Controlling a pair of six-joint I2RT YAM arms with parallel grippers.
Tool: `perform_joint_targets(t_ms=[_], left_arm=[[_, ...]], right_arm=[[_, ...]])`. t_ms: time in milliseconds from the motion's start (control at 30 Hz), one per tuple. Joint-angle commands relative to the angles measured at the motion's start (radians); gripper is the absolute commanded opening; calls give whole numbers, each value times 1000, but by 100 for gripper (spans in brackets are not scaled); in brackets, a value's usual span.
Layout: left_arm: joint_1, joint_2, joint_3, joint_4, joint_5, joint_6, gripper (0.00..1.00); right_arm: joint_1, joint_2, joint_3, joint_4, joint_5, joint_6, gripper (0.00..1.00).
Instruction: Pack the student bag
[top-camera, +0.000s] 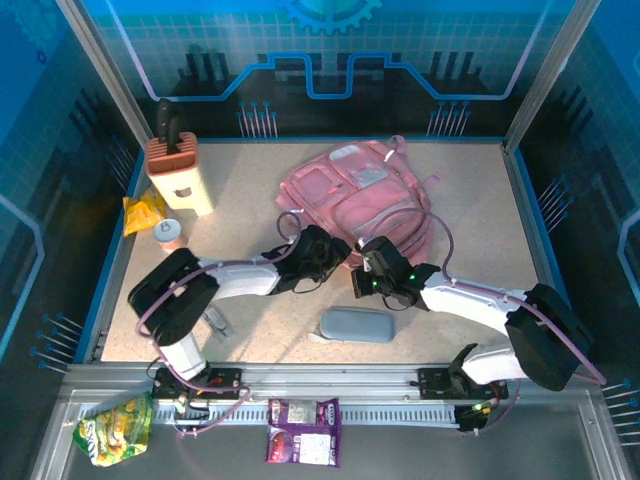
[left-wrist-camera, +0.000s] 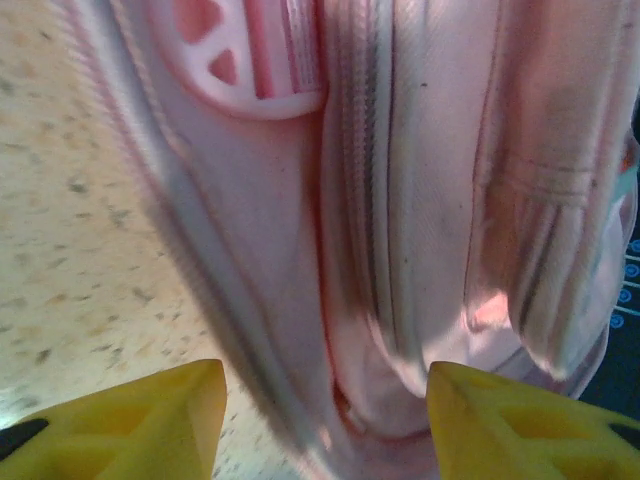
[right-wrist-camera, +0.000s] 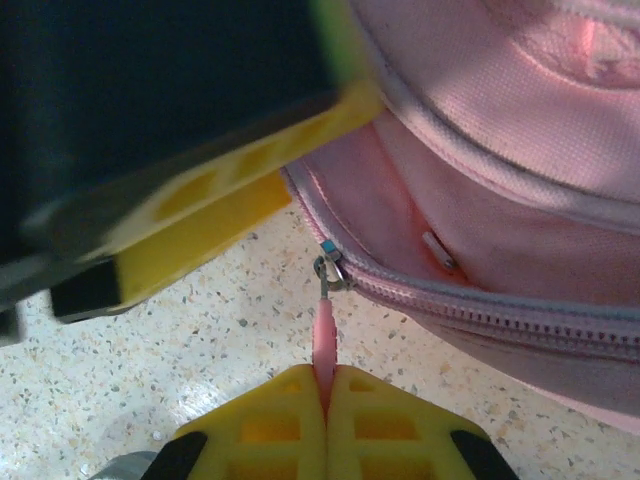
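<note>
One speckled beige table (top-camera: 480, 200), blue walls (top-camera: 150, 40)

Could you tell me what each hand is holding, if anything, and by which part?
The right hand is shut on the pink zip pull of the student bag. The left hand is open at the bag's edge, holding nothing.

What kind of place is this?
Probably a robot test booth: a left arm and right arm bolted to a table, blue circuit-pattern walls, and the right gripper pinching the zip pull on the student bag.
</note>
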Motion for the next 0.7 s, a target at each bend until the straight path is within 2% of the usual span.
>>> perform_joint_targets(t_ms=[0, 167, 233, 400, 667], left_arm=[[-31, 42, 40, 46, -43, -57, 47], [-32, 47, 9, 55, -109, -61, 11], [-26, 42, -2, 57, -124, -51, 0], [11, 15, -14, 43, -107, 25, 0], [118, -103, -110, 35, -56, 112, 0]], right_arm=[[9, -11, -25, 59, -3, 5, 0], [10, 0, -35, 79, 21, 5, 0], [10, 1, -31, 65, 28, -3, 0], [10, -21, -13, -36, 58, -29, 0], [-12, -133, -40, -220, 153, -37, 0]])
